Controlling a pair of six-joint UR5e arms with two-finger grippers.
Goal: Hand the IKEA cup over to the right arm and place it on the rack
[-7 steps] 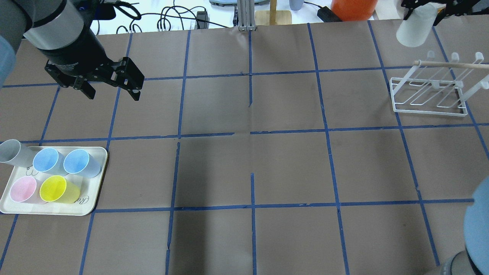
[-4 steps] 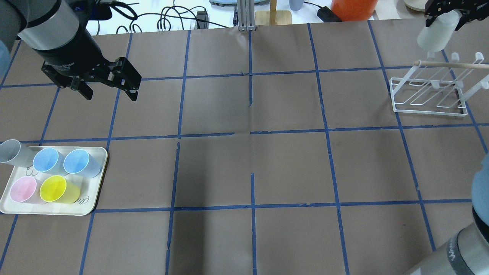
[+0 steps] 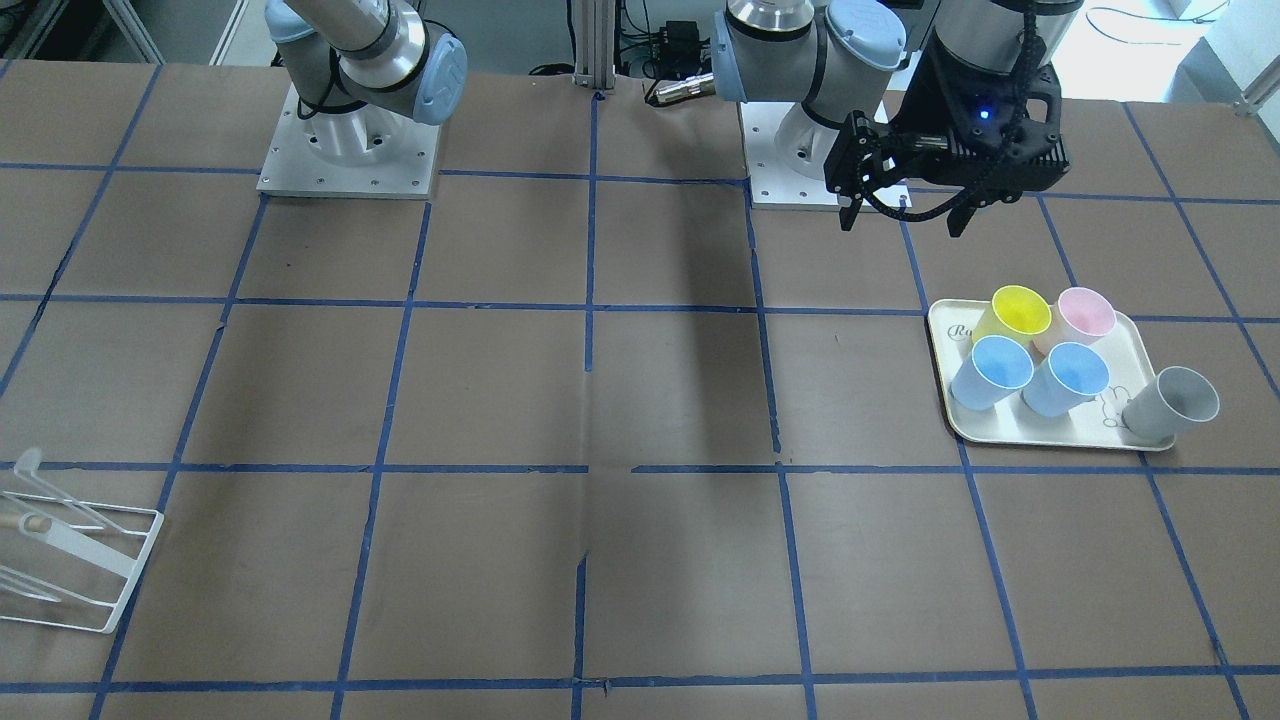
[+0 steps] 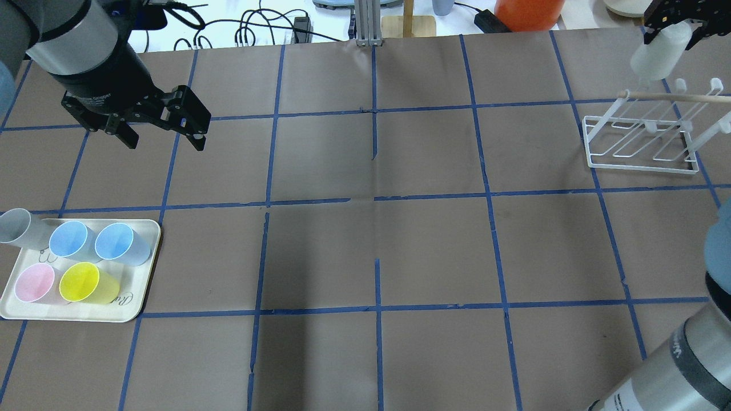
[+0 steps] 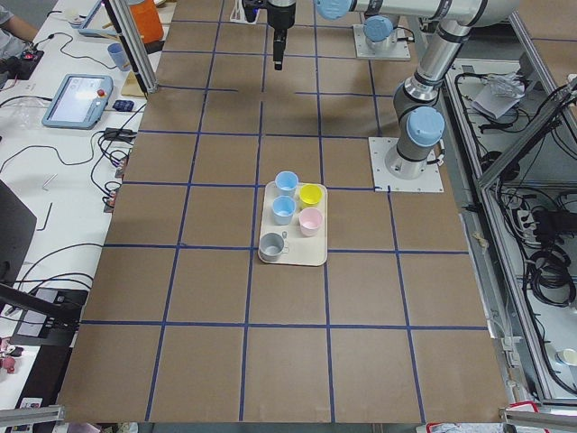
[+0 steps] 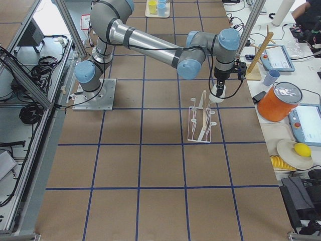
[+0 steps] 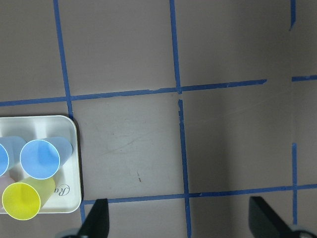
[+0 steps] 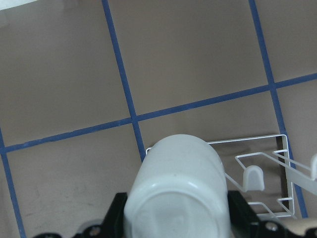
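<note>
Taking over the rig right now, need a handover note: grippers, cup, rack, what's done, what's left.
Left gripper: open, empty, hovering away from the tray.
Right gripper: shut on the IKEA cup, held mouth down in the air by the rack, not on a prong.
Done: the handover between the arms.
To do: line the cup up over a prong, lower it on, release.

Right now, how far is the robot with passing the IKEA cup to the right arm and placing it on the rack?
Done, it seems: the handover. The left gripper is open and empty, away from the tray. In hand: the right gripper holds the IKEA cup mouth down, above the rack's edge. Left: lowering the cup onto a prong and releasing it; no cup sits on the rack yet.
</note>
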